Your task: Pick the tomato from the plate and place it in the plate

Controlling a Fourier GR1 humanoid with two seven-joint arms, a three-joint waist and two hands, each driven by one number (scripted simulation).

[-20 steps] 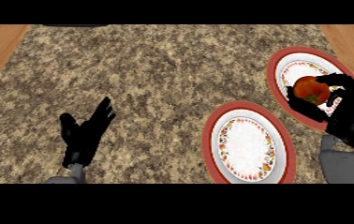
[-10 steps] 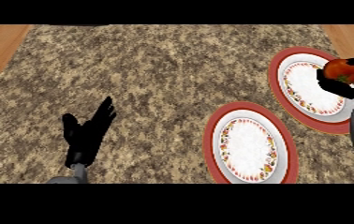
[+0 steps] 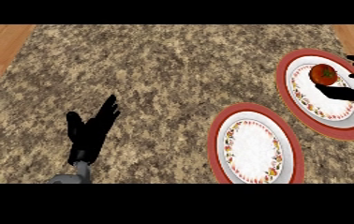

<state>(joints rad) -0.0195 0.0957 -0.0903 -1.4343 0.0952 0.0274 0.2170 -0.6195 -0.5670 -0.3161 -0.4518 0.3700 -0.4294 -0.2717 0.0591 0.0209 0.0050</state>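
Since the tomato (image 3: 323, 73) sits on the far plate (image 3: 289, 82) at the worktop's right edge, the right hand (image 3: 336, 93) is by far the nearer, its dark fingers just below and touching it; whether they close on it I cannot tell. The near plate (image 3: 216, 143) lies down-left of it, while the left hand (image 3: 88, 133) rests open, well apart.

Tomato (image 3: 323, 74) lower, hand (image 3: 336, 93) beneath.
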